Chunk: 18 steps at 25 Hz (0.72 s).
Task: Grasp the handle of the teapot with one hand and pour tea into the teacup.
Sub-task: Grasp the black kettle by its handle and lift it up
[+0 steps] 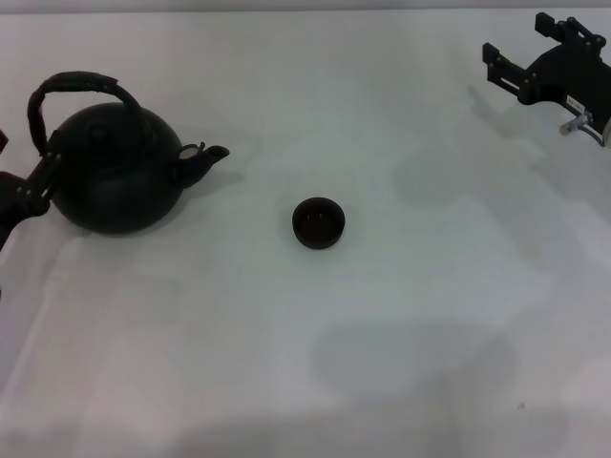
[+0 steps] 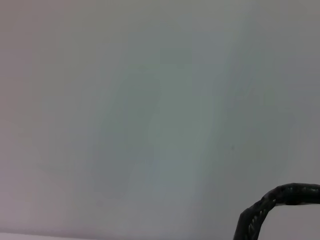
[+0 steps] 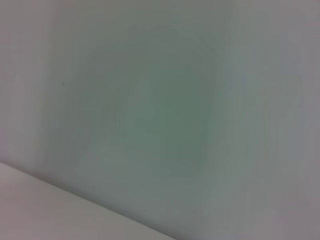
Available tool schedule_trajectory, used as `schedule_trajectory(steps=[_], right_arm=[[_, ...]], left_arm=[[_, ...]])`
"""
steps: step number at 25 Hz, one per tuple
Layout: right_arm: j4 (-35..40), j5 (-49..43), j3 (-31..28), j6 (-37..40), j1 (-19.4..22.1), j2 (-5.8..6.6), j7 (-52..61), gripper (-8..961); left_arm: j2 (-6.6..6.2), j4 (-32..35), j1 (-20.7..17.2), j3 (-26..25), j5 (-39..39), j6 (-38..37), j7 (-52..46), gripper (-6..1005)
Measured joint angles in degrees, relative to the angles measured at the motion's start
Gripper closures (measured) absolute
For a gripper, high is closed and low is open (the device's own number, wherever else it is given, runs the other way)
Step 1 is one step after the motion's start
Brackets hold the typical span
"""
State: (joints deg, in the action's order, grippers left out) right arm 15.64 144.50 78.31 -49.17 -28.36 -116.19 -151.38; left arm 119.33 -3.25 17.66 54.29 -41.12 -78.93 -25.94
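A: Where does the teapot (image 1: 116, 172) stand, and which way does it point?

B: It stands upright near the left edge of the white worktop (image 1: 382, 363), toward the far side. Its short spout (image 1: 208, 157) points toward the right edge, so the pot's long axis runs left to right, roughly parallel to the far edge.

A: And the handle (image 1: 72, 91)?

B: The arched, wrapped hoop rises over the lid and leans toward the pot's left side. In the head view its span follows about the same left-right line as the spout. A curved piece of this hoop (image 2: 272, 202) also shows at the corner of the left wrist view.

A: The teacup (image 1: 318, 222)?

B: It sits upright near the middle of the worktop, well apart from the teapot, to the right of the spout and somewhat nearer the front edge. Its mouth faces up.

A: The grippers?

B: The left gripper (image 1: 21, 196) shows only in part at the left edge, just beside the teapot's left flank and the base of the hoop; its fingers are spread. The right gripper (image 1: 520, 69) hangs near the far right corner, well apart from both vessels, its fingers spread and holding nothing.
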Motion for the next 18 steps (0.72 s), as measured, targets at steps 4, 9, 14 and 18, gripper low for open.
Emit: schedule_trajectory(steps=[4, 9, 14, 18], right_arm=[[0.0, 0.0, 0.0, 0.0, -0.2, 0.0, 0.0, 123], [0.0, 0.0, 0.0, 0.0, -0.2, 0.0, 0.1, 123], [0.0, 0.3, -0.1, 0.1, -0.3, 0.0, 0.1, 123], [0.0, 0.5, -0.1, 0.2, -0.3, 0.0, 0.2, 123]], left_arm=[[0.03, 0.0, 0.6, 0.0, 0.0, 0.7, 0.0, 167], [0.03, 0.0, 1.1, 0.0, 0.0, 1.0, 1.5, 169], [0.11, -0.1, 1.4, 0.0, 0.1, 1.1, 4.9, 171], [0.11, -0.3, 1.5, 0.0, 0.0, 1.1, 5.0, 202]])
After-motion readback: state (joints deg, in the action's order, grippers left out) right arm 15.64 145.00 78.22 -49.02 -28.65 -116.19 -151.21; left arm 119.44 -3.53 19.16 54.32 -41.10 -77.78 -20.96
